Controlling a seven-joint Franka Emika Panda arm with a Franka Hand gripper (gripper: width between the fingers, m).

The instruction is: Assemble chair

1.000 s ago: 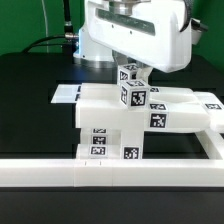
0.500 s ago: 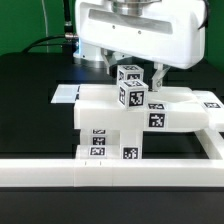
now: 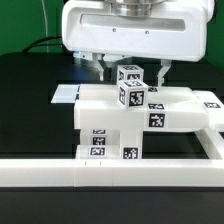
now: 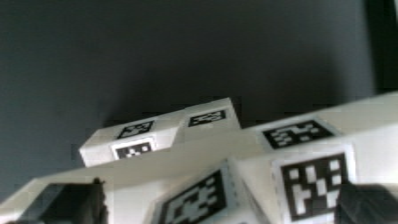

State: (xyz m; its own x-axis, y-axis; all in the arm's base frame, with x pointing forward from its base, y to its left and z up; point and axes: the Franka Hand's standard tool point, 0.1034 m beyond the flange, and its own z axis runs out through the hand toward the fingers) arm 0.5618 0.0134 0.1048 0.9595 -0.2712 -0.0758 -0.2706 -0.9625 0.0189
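Observation:
The partly built chair (image 3: 112, 125) stands in the middle of the exterior view: chunky glossy white pieces with black-and-white tags. A short square post (image 3: 131, 88) sticks up from its top. My gripper (image 3: 132, 68) hangs just above that post, open, one finger (image 3: 106, 68) on each side and clear of it. In the wrist view the tagged white chair pieces (image 4: 196, 140) fill the frame between my dark fingertips (image 4: 61, 204), and my gripper (image 4: 217, 206) holds nothing.
A long low white border rail (image 3: 60, 171) runs along the front and turns back at the exterior view's right (image 3: 214, 138). The marker board (image 3: 64, 94) lies flat behind the chair on the exterior view's left. The table is black.
My gripper was shut on the upright post a second ago. It has opened wide and let the post go. The chair pieces have shifted slightly to the exterior view's left.

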